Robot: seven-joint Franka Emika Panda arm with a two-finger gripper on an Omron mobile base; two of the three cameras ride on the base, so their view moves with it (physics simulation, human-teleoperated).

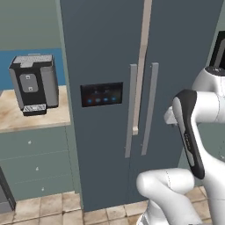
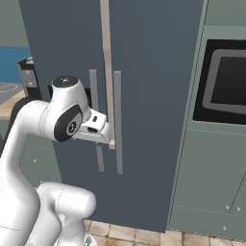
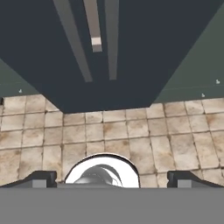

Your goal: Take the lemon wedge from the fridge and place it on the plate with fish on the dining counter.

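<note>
Hand view: end effector [image 3: 112, 179] spread wide, holding nothing, pointing down at floor tiles [image 3: 113, 131] before the closed fridge [image 3: 144, 52].

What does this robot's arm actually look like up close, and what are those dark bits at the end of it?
The arm is smooth glossy white, built of rounded tube-like segments. Its joints are dark: a round black disc with a small ring mark on one, a long black band along another. No loose cables show. The gripper ends in two small dark, blocky finger tips with a lighter grey patch on each.

Black coffee machine [image 1: 34, 84] on wooden counter [image 1: 35, 116], microwave [image 2: 226, 86] in grey-green cabinet [image 2: 211, 178]
</note>
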